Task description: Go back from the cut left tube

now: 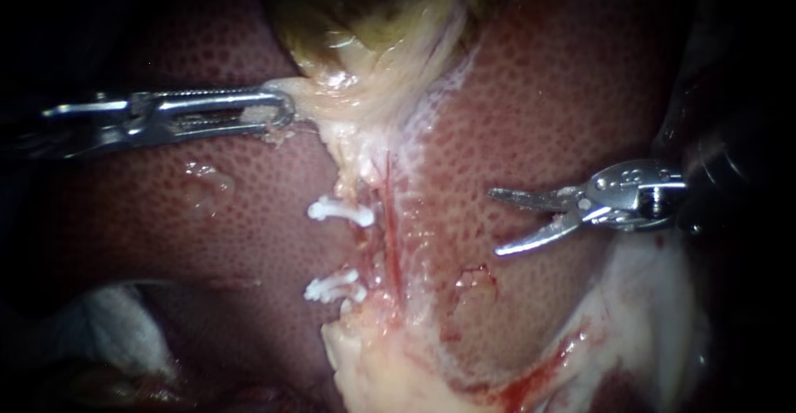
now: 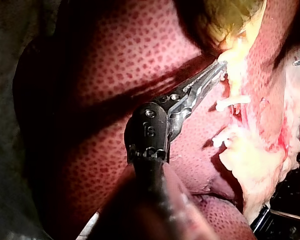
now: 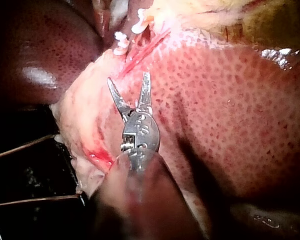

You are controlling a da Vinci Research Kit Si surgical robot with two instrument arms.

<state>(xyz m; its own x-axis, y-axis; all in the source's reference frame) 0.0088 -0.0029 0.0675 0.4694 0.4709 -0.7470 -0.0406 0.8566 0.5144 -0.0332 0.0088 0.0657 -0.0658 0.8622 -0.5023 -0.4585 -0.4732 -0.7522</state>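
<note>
Right instrument (image 1: pixel 496 221): jaws wide, empty, tips toward the cut left tube (image 1: pixel 363 214), well apart from it; retreat judged back along its shaft. Left instrument (image 1: pixel 278 110): jaws clamped on gallbladder (image 1: pixel 373 15) tissue.

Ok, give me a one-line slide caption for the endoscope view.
Left instrument grips the gallbladder at its pale neck; right instrument, jaws open, hangs over the liver, clear of two white clips.
</note>
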